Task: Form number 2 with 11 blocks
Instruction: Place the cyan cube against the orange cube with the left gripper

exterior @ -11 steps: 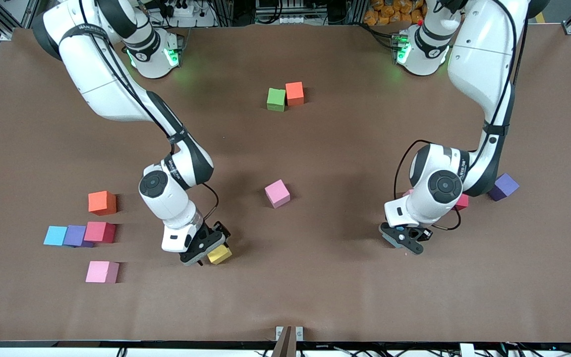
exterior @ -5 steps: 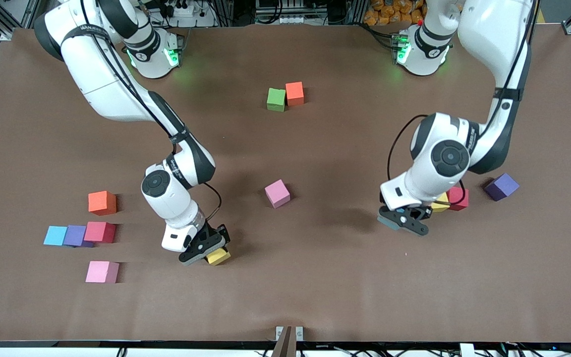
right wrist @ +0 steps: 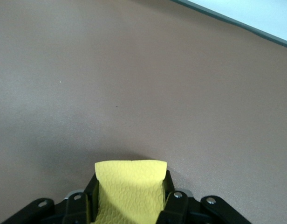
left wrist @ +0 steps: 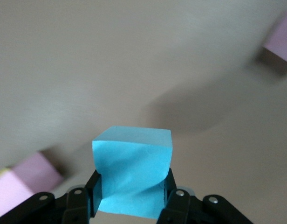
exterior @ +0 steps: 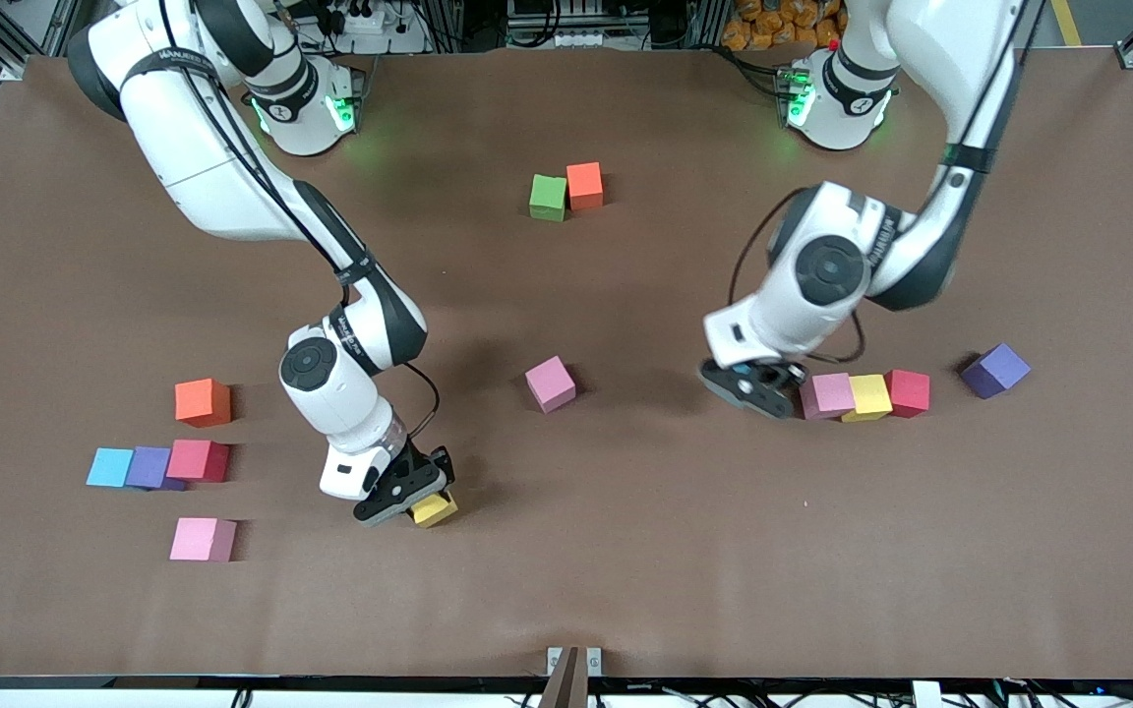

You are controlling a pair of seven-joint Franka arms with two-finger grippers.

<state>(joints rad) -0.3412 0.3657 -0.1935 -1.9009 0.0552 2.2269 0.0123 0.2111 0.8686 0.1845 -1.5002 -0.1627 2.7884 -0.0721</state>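
While the left gripper (exterior: 758,391) pinches a blue cube (left wrist: 133,170) beside the pink-yellow-red row (exterior: 865,395), the right gripper (exterior: 407,495) clamps a yellow cube (exterior: 435,509) on open table (exterior: 626,551) nearer the camera than that row.

Matte foam blocks (exterior: 551,383) on matte brown table (exterior: 626,551).

You have a three-block row (exterior: 866,395) toward the left arm's end of the table (exterior: 626,570), a five-block cluster (exterior: 173,462) toward the right arm's end, and a touching pair (exterior: 566,191) nearest the bases.
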